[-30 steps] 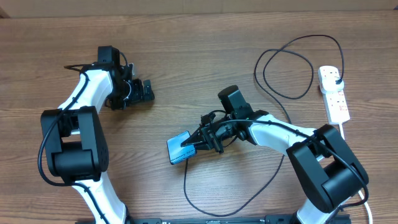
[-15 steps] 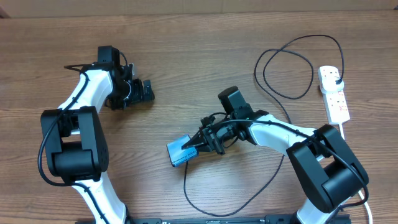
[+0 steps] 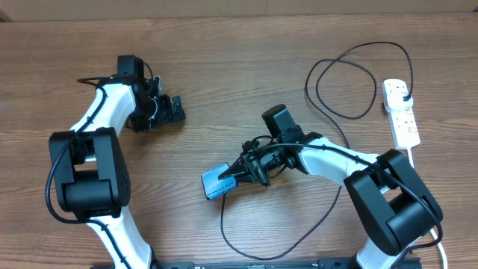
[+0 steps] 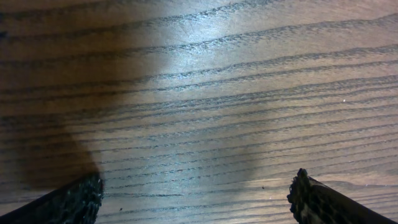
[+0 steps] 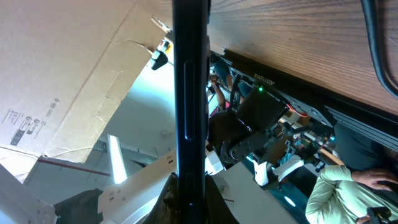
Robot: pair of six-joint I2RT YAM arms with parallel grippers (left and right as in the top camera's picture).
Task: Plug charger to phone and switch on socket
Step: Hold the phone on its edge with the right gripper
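Phone (image 3: 216, 184) is just toward 6 o'clock of table centre, clamped edge-on in our right gripper (image 3: 234, 174). Charger (image 3: 222, 220) reaches its lower end, can't tell if it's seated. Socket (image 3: 401, 112) at 2 o'clock probably still needs switching, left gripper (image 3: 173, 110) gaping empty at 10

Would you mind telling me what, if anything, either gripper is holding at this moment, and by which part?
The right gripper pinches the slim blue-screened smartphone at one end; the left gripper holds nothing.
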